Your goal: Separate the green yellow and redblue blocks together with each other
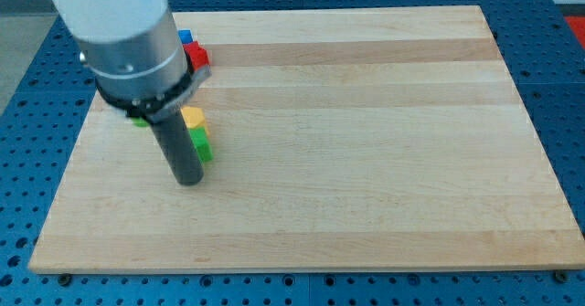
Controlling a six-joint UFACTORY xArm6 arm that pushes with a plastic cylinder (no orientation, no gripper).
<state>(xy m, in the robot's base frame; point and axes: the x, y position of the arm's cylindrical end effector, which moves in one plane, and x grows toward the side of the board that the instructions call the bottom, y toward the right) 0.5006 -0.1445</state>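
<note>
My tip (188, 182) rests on the wooden board (366, 142) at the view's left, just left of and slightly below a green block (200, 144). A yellow block (193, 117) sits right above the green one, touching it. A red block (197, 58) and a blue block (186, 36) lie together near the board's top left, partly hidden by the arm (128, 41). A sliver of another green block (139, 121) peeks out under the arm's left side. Other blocks may be hidden behind the arm.
The board lies on a blue perforated table (558, 87). The arm's wide grey body covers the board's top-left corner.
</note>
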